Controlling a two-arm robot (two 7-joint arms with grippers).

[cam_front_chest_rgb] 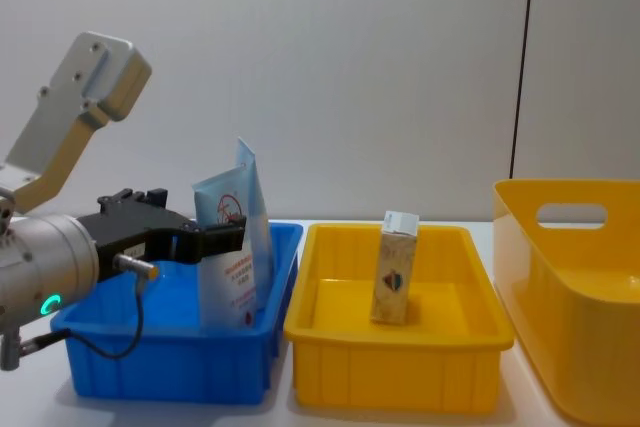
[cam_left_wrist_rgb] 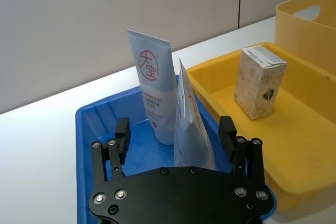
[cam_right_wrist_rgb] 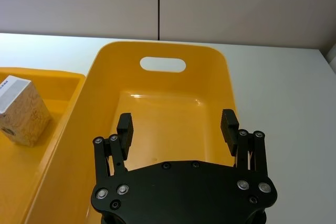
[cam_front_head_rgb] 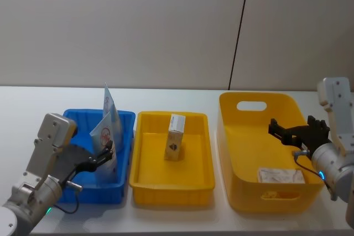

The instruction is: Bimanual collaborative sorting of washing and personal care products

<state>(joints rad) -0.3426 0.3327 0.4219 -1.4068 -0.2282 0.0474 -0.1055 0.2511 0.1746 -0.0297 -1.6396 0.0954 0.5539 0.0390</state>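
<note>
Four cameras are covering one table (cam_front_head_rgb: 33, 98) and three bins.
Head camera is looking forward and down on the blue bin (cam_front_head_rgb: 128, 115), yellow tray (cam_front_head_rgb: 171, 192) and deep yellow bin (cam_front_head_rgb: 249, 194) together. Chest camera is looking level across from lower and nearer, sharing the blue bin and yellow tray. Wrist cameras are riding close behind the left gripper (cam_left_wrist_rgb: 175, 127), facing the blue bin, and the right gripper (cam_right_wrist_rgb: 177, 120), facing the deep yellow bin.
</note>
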